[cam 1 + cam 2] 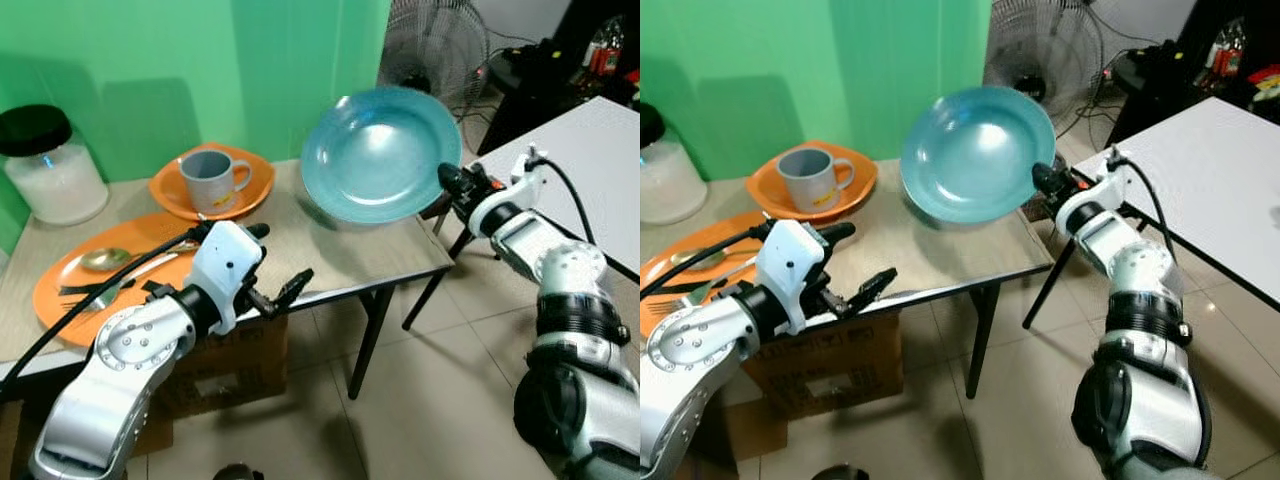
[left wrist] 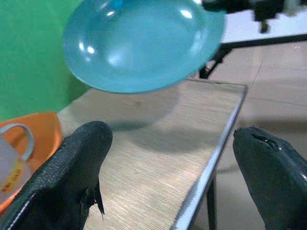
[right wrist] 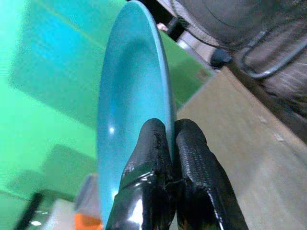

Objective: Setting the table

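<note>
Your right gripper [image 3: 170,143] pinches only the rim of the blue plate [image 1: 380,153], held tilted in the air above the table's [image 1: 340,255] right end. With so thin a hold, it could slip or swing and strike the table edge as you lower it. Your left gripper [image 2: 168,172] waits open near the front edge.

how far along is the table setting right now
Partly done. On the table an orange plate holds a spoon and fork, and a grey mug sits on a second orange plate. In hand: the right gripper pinches the rim of the blue plate, tilted in the air above the table. The left gripper is open at the table's front edge. Left: putting the blue plate down.
</note>
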Available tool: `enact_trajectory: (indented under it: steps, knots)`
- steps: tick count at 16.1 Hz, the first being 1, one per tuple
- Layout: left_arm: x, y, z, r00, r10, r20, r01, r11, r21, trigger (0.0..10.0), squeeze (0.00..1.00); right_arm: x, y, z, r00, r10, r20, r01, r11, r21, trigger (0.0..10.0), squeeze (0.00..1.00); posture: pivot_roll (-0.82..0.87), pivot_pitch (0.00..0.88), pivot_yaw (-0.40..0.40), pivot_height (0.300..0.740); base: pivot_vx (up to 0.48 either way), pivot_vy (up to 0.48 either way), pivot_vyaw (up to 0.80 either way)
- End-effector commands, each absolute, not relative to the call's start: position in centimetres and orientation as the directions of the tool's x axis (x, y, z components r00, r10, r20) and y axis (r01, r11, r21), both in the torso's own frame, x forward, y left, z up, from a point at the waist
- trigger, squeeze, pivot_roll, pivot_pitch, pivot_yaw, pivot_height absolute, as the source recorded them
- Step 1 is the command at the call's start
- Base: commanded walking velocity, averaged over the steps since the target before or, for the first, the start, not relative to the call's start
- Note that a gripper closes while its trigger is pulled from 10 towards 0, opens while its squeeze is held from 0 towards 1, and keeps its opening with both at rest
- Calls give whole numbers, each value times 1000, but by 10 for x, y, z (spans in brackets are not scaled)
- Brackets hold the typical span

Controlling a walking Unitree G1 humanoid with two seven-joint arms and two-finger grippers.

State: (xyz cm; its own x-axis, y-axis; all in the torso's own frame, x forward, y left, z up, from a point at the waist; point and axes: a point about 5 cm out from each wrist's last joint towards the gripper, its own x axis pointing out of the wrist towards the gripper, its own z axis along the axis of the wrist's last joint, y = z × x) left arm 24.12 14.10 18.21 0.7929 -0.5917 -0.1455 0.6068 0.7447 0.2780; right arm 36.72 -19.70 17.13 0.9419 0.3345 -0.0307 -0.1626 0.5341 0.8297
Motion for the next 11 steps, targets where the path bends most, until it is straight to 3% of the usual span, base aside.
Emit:
enact_trajectory:
  steps: [1,3,4,7,8,11]
  knots:
    - [246,143,184,834,-539,-115,548,788,281,10000,0,356,-201,176,943,329,42,-212,501,839,0,0,-14,0,-36,740,0,0,0]
    - [252,149,187,892,-448,-63,448,854,263,10000,0,342,-212,178,959,264,100,-225,503,834,0,0,-9,0,-44,740,0,0,0]
    - [255,156,189,926,-376,-39,373,890,264,10000,0,334,-216,181,966,227,127,-229,516,825,10000,0,-7,0,-48,740,0,0,0]
    - [256,162,189,957,-289,-5,279,920,274,10000,0,319,-210,186,959,233,159,-270,593,759,10000,0,-13,0,-47,740,0,0,0]
    - [256,161,187,964,-267,1,257,927,273,10000,0,312,-206,187,962,222,159,-267,640,720,10000,0,-15,0,-49,740,0,0,-425]
    - [259,155,184,975,-220,18,206,937,280,10000,0,305,-209,185,983,109,146,-181,670,720,10000,0,-20,0,-57,740,0,0,-788]
